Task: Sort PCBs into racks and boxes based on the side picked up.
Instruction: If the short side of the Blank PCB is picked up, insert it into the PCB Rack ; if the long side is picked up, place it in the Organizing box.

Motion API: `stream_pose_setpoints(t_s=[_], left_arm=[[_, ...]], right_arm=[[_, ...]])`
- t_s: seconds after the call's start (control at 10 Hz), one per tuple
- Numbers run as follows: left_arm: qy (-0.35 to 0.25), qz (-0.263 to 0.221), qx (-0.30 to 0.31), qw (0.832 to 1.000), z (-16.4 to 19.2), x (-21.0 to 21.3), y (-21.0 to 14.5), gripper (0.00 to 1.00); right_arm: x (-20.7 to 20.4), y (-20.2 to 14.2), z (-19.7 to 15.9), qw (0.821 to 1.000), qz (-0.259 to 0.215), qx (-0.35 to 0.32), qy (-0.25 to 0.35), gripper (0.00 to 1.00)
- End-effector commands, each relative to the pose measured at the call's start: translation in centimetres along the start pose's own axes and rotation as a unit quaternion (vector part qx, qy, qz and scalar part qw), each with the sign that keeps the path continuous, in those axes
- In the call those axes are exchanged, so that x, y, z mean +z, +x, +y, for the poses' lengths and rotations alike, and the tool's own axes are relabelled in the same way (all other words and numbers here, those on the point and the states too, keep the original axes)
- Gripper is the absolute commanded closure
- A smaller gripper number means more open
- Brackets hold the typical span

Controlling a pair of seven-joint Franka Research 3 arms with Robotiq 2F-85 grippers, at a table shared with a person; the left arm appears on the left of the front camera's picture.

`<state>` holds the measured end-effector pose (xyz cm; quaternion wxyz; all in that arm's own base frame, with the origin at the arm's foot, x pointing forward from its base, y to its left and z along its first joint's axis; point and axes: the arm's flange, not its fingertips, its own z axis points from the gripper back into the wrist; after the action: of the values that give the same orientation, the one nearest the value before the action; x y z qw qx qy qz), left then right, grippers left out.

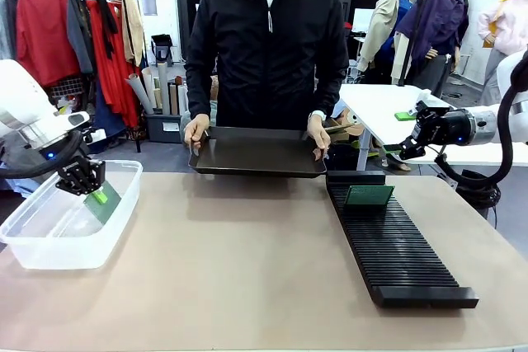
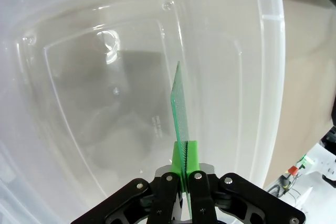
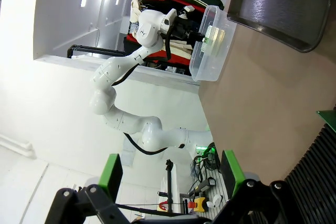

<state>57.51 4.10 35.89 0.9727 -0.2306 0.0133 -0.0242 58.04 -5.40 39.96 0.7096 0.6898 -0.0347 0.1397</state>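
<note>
Left end effector (image 2: 185, 174) clamped on PCB (image 2: 180, 108) edge, inside clear box (image 1: 33, 245) at tabletop's left edge. Board thin, stiff, light, likely slippery; edge grip suits. Right end effector (image 3: 170, 169) open, empty.

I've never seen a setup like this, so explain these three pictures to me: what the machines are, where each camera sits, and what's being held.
Two white robot arms share a table with a person. The front picture looks across the table at that person, whose hands hold a dark tray. The other two pictures come from cameras on each arm's wrist. The left gripper pinches a thin green circuit board inside a clear plastic tub. The right gripper hangs open and empty off to the side. A black slotted rack already carries another board.
</note>
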Motion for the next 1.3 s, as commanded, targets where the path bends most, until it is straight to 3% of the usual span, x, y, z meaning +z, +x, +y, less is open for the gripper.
stream_pose_setpoints(t_s=[0.0, 0.4, 0.5, 0.7, 1.2], left_arm=[[0.018, -0.006, -0.001, 1.0, 0.4, 0.1, -0.6, 0.86], [0.024, -0.009, 0.002, 1.0, 0.2, 0.6, -0.9, 0.13], [0.034, -0.007, 0.009, 0.999, 0.1, 0.9, -1.2, 0.0], [0.075, -0.004, 0.033, 0.997, -0.6, 2.4, -2.0, 0.0], [0.097, -0.014, 0.038, 0.995, -2.7, 4.0, -2.6, 0.0]], right_arm=[[-0.1, 0.1, 0.2, 1.0, -0.004, 0.01, 0.006, 0.0], [-0.1, 0.1, 0.2, 1.0, -0.004, 0.01, 0.006, 0.0], [-0.1, 0.1, 0.2, 1.0, -0.004, 0.01, 0.006, 0.0], [-0.1, 0.1, 0.2, 1.0, -0.004, 0.01, 0.006, 0.0], [-0.1, 0.1, 0.2, 1.0, -0.004, 0.01, 0.006, 0.0]])
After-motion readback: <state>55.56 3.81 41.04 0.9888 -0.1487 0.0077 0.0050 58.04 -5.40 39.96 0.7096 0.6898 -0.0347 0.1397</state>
